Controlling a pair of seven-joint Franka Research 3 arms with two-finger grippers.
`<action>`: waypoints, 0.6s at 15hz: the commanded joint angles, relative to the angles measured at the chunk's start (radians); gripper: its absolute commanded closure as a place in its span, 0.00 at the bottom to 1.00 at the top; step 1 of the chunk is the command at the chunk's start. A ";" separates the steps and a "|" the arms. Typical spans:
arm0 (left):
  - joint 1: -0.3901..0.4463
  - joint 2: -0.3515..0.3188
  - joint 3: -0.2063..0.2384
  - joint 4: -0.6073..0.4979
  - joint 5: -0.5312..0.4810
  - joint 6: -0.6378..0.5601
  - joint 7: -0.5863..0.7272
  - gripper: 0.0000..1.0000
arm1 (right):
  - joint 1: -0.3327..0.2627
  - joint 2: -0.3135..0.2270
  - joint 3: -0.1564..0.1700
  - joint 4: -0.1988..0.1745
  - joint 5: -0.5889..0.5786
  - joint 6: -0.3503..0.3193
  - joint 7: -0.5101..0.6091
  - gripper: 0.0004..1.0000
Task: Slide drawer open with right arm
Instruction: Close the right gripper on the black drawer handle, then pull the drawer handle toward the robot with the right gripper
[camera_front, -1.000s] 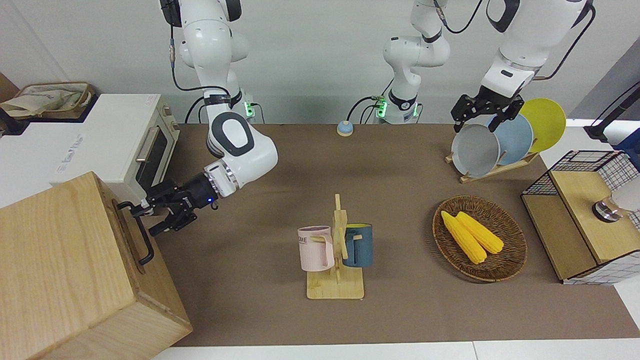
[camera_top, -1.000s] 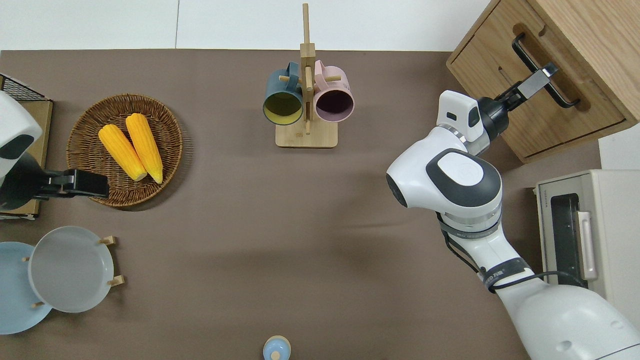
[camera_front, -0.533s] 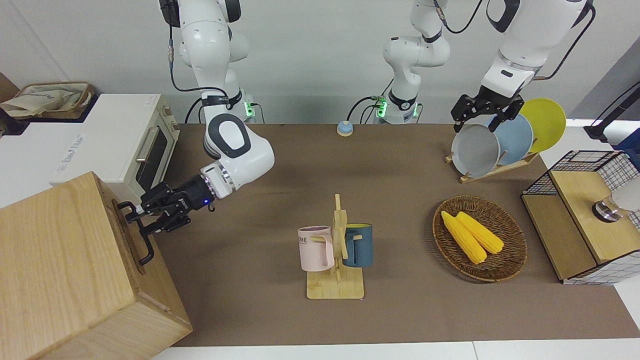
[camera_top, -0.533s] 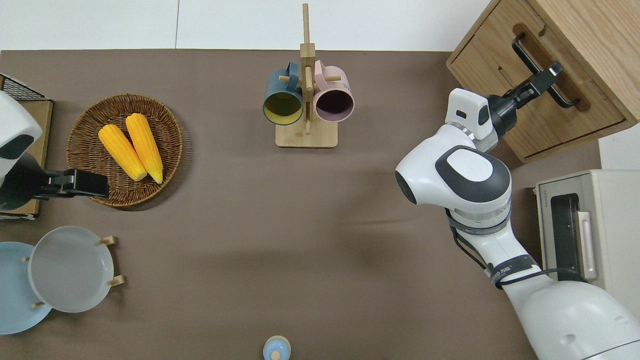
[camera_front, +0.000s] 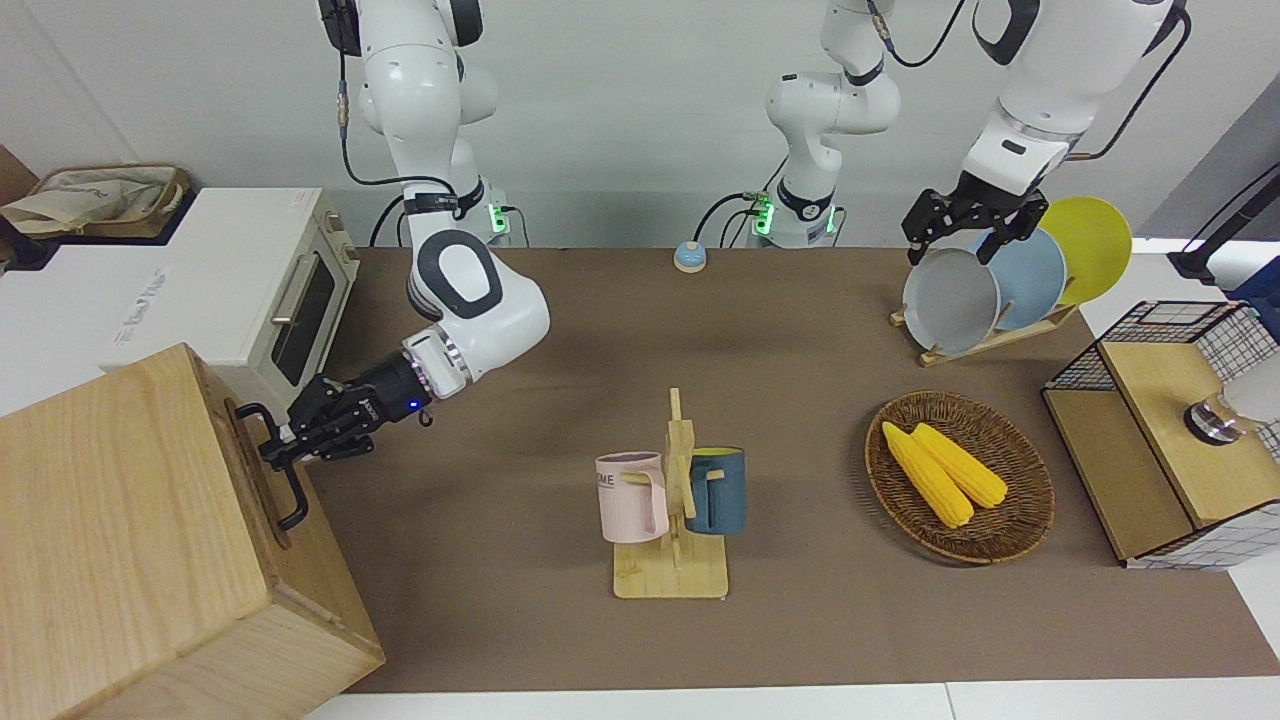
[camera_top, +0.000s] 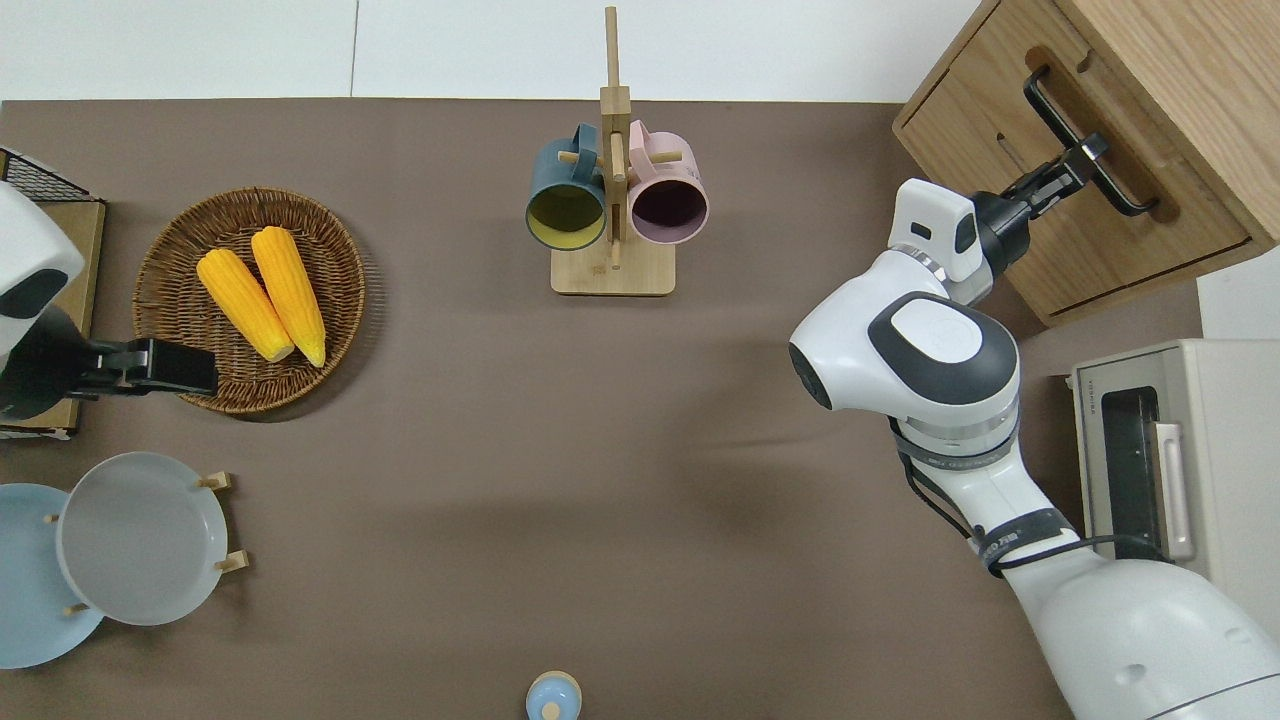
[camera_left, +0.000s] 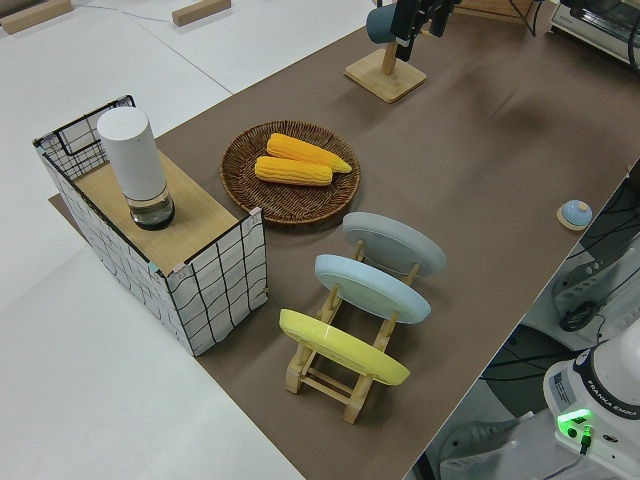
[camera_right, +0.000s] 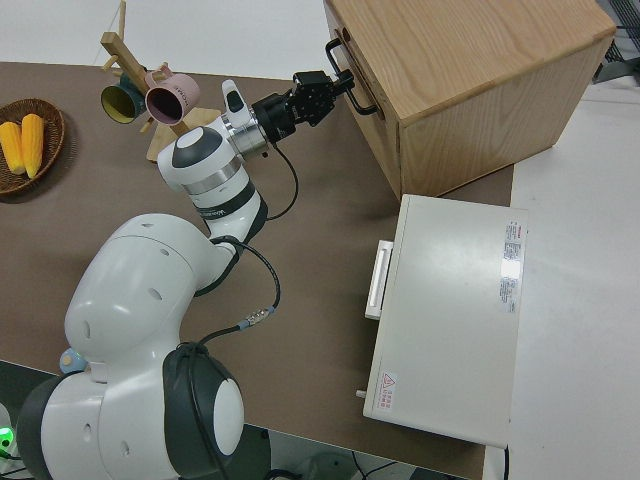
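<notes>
The right gripper (camera_top: 1085, 163) seems clamped, jaws narrow, on the drawer's (camera_top: 1065, 215) black U-shaped handle (camera_top: 1090, 140), at two o'clock overhead; left arm parked.

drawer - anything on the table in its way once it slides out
Nothing visible. The right gripper is already at the handle of the drawer, and the table in front of the drawer is bare; the mug rack stands well clear.
</notes>
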 joint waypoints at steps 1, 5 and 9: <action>-0.002 -0.008 0.003 0.002 0.013 -0.013 0.001 0.00 | -0.006 0.007 0.006 0.013 -0.013 0.014 0.039 0.95; -0.002 -0.008 0.003 0.002 0.013 -0.013 0.001 0.00 | 0.013 0.003 0.045 0.030 0.082 -0.021 0.028 1.00; -0.002 -0.008 0.003 0.002 0.013 -0.013 0.001 0.00 | 0.013 -0.002 0.175 0.048 0.174 -0.169 0.010 1.00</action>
